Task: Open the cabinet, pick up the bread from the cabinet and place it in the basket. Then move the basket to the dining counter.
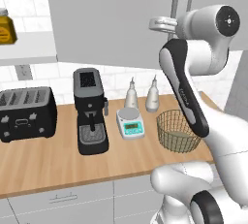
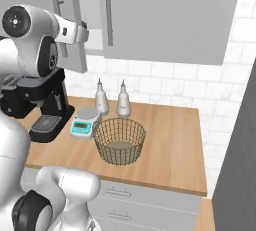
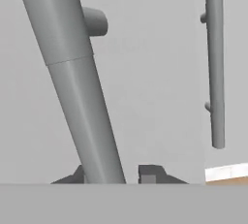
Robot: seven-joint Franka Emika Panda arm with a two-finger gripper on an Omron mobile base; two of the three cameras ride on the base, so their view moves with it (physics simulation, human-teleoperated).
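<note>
Left base view: the end effector (image 1: 162, 23) is raised at the handle (image 1: 174, 1) of the cabinet (image 1: 111, 19); the basket (image 1: 178, 131) stands on the tabletop (image 1: 58, 162). Right base view: the basket (image 2: 119, 140) is seen beside the scale (image 2: 84, 122). Hand view: the fingertips (image 3: 147, 173) are pinched on the handle (image 3: 77, 80) (cabinet door ajar).

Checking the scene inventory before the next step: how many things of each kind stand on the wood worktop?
Toaster: 1
Coffee machine: 1
Kitchen scale: 1
White bottles: 2
Wire basket: 1
Total: 6
</note>
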